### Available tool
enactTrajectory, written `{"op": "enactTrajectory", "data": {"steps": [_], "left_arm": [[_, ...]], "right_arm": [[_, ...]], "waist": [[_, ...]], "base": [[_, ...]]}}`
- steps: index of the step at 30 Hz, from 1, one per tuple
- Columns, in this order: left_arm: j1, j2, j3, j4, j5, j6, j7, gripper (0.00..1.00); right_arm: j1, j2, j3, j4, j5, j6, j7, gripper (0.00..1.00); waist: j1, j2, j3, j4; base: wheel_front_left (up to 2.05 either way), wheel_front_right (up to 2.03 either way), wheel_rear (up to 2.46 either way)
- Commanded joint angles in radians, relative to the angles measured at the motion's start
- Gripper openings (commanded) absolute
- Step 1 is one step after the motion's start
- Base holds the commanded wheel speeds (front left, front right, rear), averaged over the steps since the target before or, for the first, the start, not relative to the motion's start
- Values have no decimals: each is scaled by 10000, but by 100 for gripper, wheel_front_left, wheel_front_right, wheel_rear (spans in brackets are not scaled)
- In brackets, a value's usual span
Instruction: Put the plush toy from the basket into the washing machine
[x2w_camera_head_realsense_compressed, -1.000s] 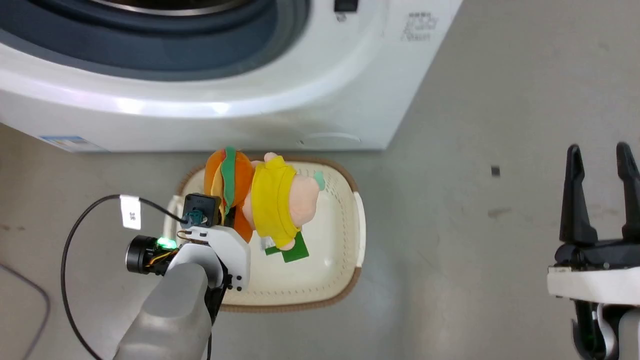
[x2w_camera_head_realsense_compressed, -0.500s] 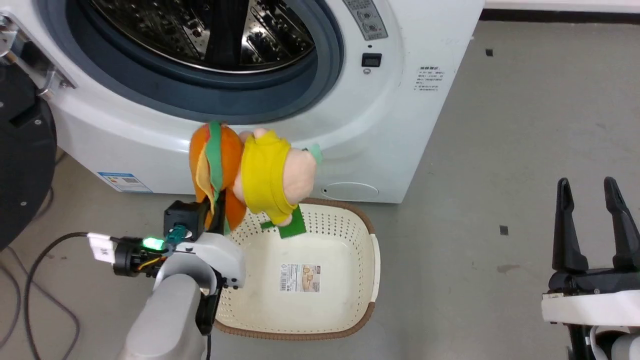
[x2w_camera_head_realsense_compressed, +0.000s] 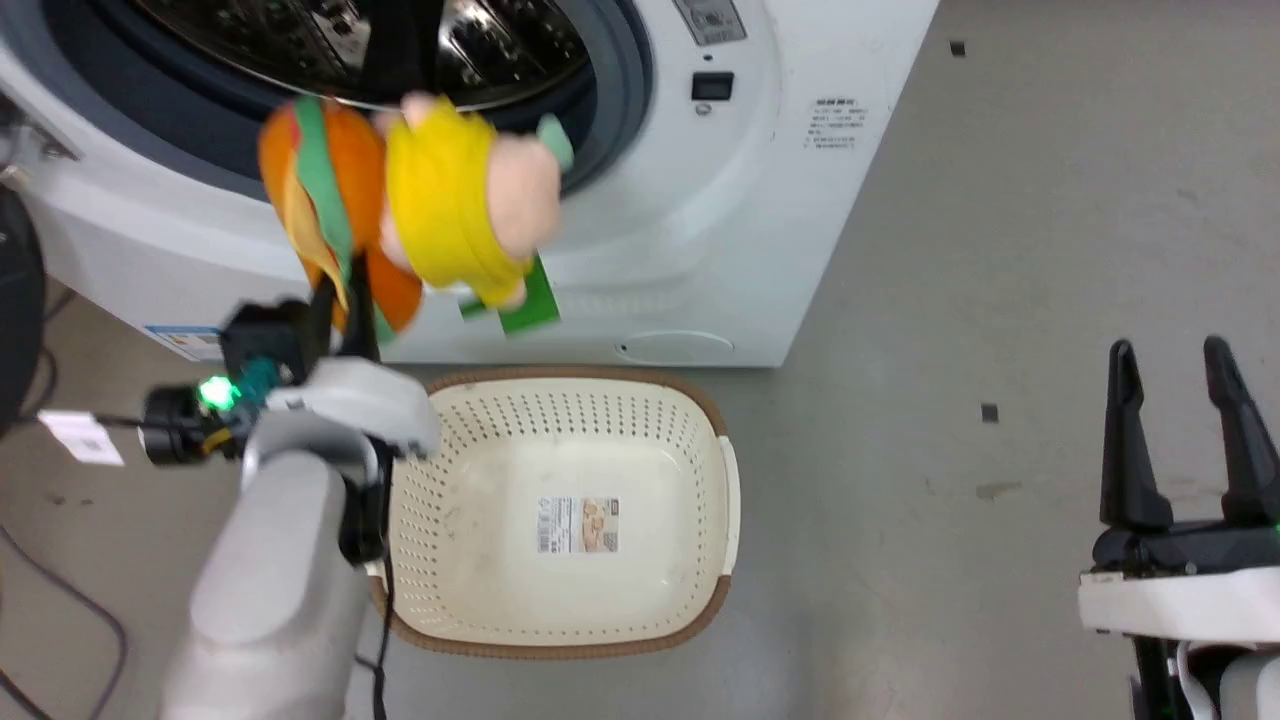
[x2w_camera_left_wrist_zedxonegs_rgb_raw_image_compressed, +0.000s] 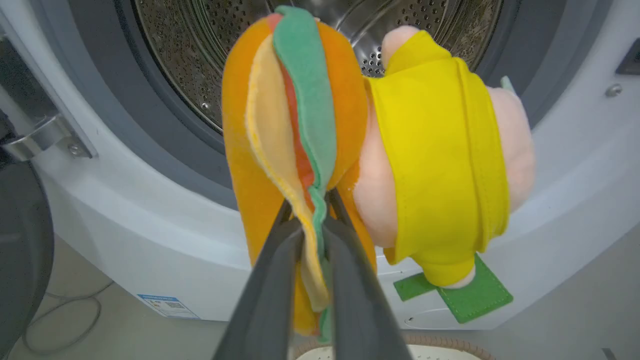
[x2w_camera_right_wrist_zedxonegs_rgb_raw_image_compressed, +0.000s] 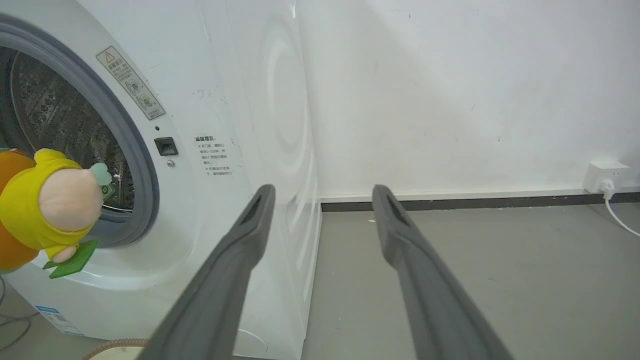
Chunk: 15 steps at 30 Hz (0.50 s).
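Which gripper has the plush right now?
The left gripper: shut on the orange-and-green edge of the plush toy before the washing machine port. The right gripper stands open and empty.

plush toy (x2w_camera_head_realsense_compressed: 440, 200): soft cloth | basket (x2w_camera_head_realsense_compressed: 560, 430): matt perforated plastic | drum (x2w_camera_left_wrist_zedxonegs_rgb_raw_image_compressed: 190, 60): shiny perforated steel

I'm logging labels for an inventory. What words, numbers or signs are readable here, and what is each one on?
Nothing reads as words; all too small or blurred.
Warning sticker, washing machine front: a triangle sign, text unreadable.
Notice block, same front: unreadable.
Blue label, its lower corner: unreadable.
Sticker, basket bottom: barcode, unreadable.
White cable tag: blurred.
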Motion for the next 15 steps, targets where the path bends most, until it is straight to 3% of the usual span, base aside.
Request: {"op": "enactTrajectory", "data": {"steps": [1, 15], "left_arm": [[-391, 45, 116, -81, 59, 11, -56, 0], [-4344, 1102, 1051, 1023, 442, 99, -57, 0]], "right_arm": [[-253, -4, -6, -77, -8, -7, -44, 100], [-1573, -4, 227, -426, 296, -7, -44, 100]], "waist": [[1, -1, 405, -241], [1, -1, 2806, -1412]], "base": [[0, 0, 0], [0, 0, 0]]}}
